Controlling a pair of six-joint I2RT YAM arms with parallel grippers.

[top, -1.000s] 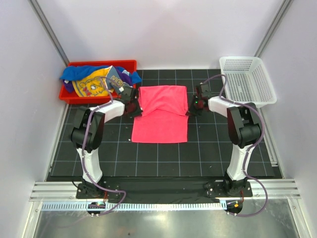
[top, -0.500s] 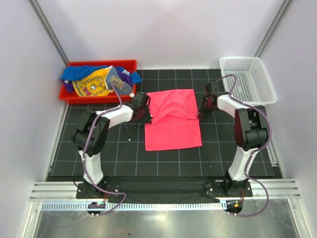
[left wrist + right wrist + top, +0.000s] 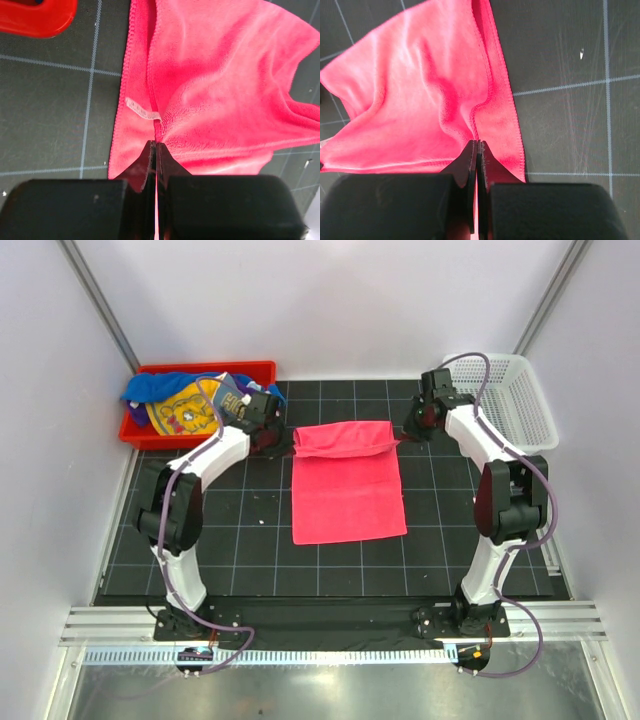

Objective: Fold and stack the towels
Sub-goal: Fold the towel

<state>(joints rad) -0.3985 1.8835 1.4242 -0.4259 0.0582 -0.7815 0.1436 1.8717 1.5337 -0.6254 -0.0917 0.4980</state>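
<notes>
Within a white-walled enclosure [image 3: 330,300], contents by size:

1. Black mat with a pale grid [image 3: 250,540], covering the table. Matte and flat; the grid lines serve as a guide for squaring edges.
2. Hot pink terry towel [image 3: 348,490], mid-mat between the two arms. The near part lies flat, and the far end is doubled into a rumpled band lifted at both ends. Judged to be mid-fold.
3. White mesh plastic basket [image 3: 500,410], at the far right of the mat.
4. Red plastic bin [image 3: 255,367], far left, holding a heap of blue, yellow and purple towels [image 3: 185,405] not yet folded.
5. Left gripper [image 3: 154,145], jaws closed, pinching the pink towel's left edge.
6. Right gripper [image 3: 476,142], jaws closed, pinching the right edge.
7. Small white sewn label [image 3: 142,111], on the hem just ahead of the left gripper.

Handling note: keep both pinches level and evenly taut, carry the held edge parallel to a grid line, and lay it down before letting go. Uneven pull would probably skew the fold.
</notes>
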